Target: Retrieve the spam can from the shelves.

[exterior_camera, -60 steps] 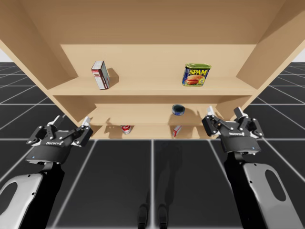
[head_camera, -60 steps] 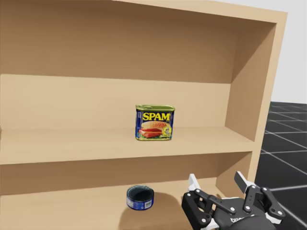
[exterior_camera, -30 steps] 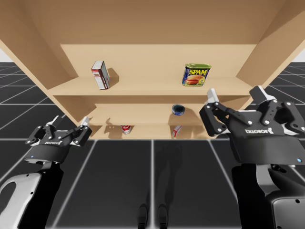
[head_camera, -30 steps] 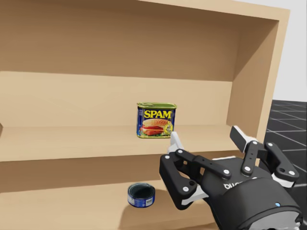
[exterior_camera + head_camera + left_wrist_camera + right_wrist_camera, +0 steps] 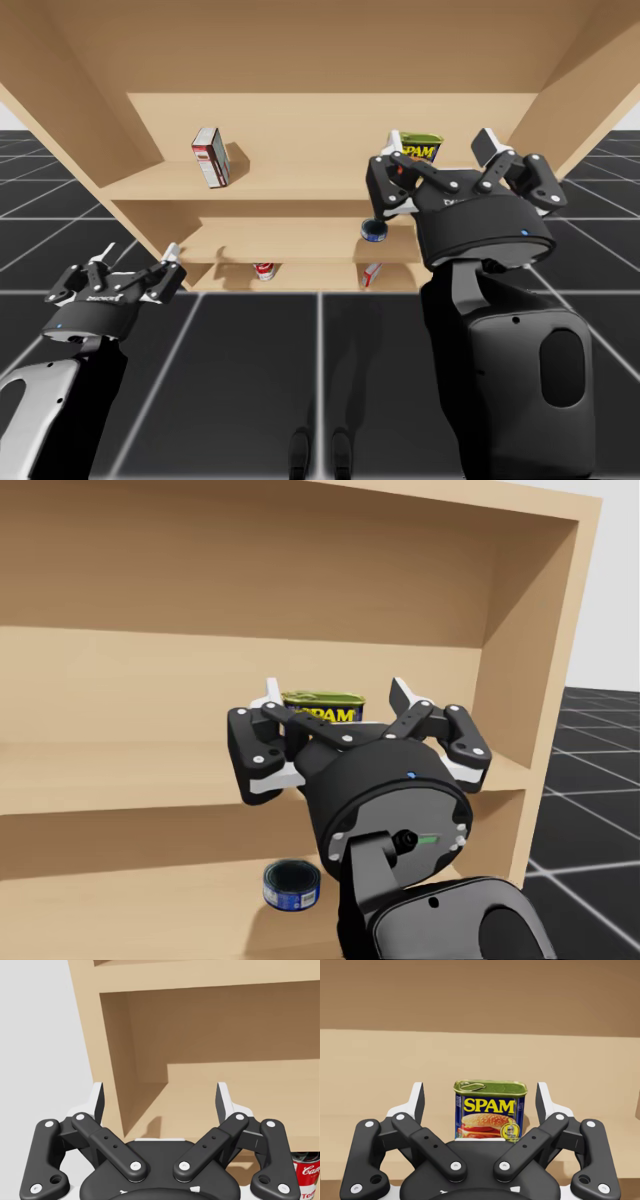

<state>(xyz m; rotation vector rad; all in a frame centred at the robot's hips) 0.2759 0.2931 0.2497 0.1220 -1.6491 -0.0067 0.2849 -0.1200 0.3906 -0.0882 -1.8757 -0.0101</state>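
Observation:
The blue and yellow rectangular spam can [image 5: 490,1110] stands upright on the upper shelf [image 5: 300,185], right of the middle. My right gripper [image 5: 480,1095] is open and level with it, just in front. The can lies ahead, in line with the gap between the fingers, and neither finger touches it. In the high view my right gripper [image 5: 438,145] hides most of the can [image 5: 424,148]. In the head view only the can's top [image 5: 322,702] shows behind the right gripper [image 5: 334,695]. My left gripper [image 5: 140,252] hangs open and holds nothing, low by the shelf unit's left wall [image 5: 107,1060].
A red and white box [image 5: 210,157] stands on the upper shelf at the left. A round blue tin [image 5: 372,231] lies on the middle shelf under the spam can. A red can [image 5: 265,271] and a small red and white pack [image 5: 371,274] sit on the lowest shelf.
My right arm has risen from the level of the middle shelf to the upper shelf and moved left until it is in front of the spam can. My left arm has sunk slightly.

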